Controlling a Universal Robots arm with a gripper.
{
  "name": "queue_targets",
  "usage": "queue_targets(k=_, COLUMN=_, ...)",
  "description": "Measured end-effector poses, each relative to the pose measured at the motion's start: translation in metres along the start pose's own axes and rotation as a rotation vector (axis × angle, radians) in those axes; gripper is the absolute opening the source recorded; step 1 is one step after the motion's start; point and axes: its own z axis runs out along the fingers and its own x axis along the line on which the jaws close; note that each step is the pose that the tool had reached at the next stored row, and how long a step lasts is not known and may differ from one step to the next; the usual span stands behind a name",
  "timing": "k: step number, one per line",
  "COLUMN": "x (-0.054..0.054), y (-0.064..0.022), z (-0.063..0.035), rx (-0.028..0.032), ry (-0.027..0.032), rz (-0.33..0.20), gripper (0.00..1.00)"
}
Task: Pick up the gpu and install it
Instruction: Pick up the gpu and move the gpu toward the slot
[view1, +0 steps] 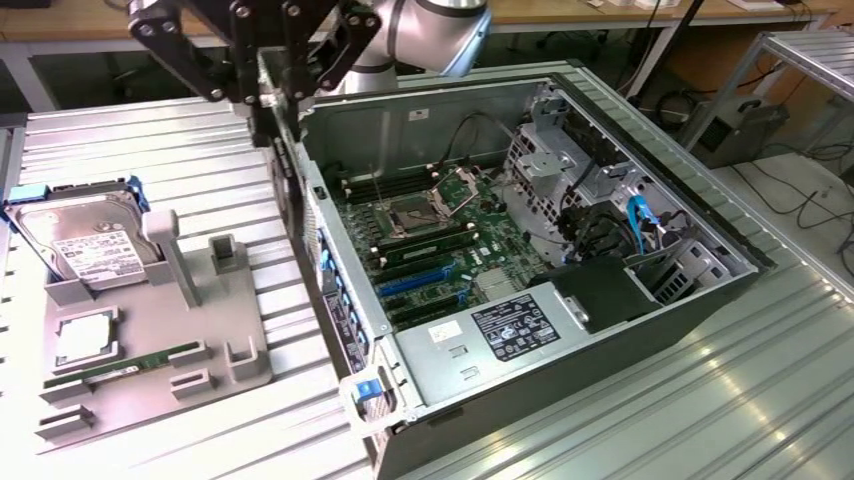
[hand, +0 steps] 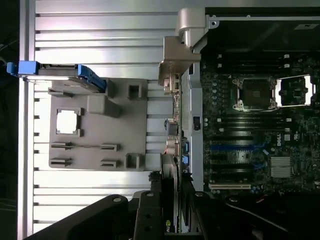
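gpu (hand: 170, 185): light, stiff, fragile; better to hold by the edges.
jaws: pinching gpu, upper left, exterior view.

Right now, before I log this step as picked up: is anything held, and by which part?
Yes: the gpu is pinched between the fingers by its upper edge, hanging below them close to the open computer case's side wall.
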Motion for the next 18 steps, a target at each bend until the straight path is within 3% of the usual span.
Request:
queue_targets(k=3, x=-0.014, y=-0.0011, z=-0.0029, rx=-0.0095, ry=0.0001, rz=0.0, gripper=0.26)
queue_targets(k=6, x=-0.029, y=-0.001, z=-0.003, rx=-0.0146, ry=0.0007, rz=0.0, gripper=0.26)
queue_targets(k=13, x=-0.065, y=-0.0008, z=0.0017, rx=-0.0156, ry=0.0052, rz=0.0, gripper=0.26)
queue_targets(k=18, x=-0.101, y=0.0043, z=0.0156, rx=-0.0147, ry=0.0075, rz=0.001, gripper=0.26)
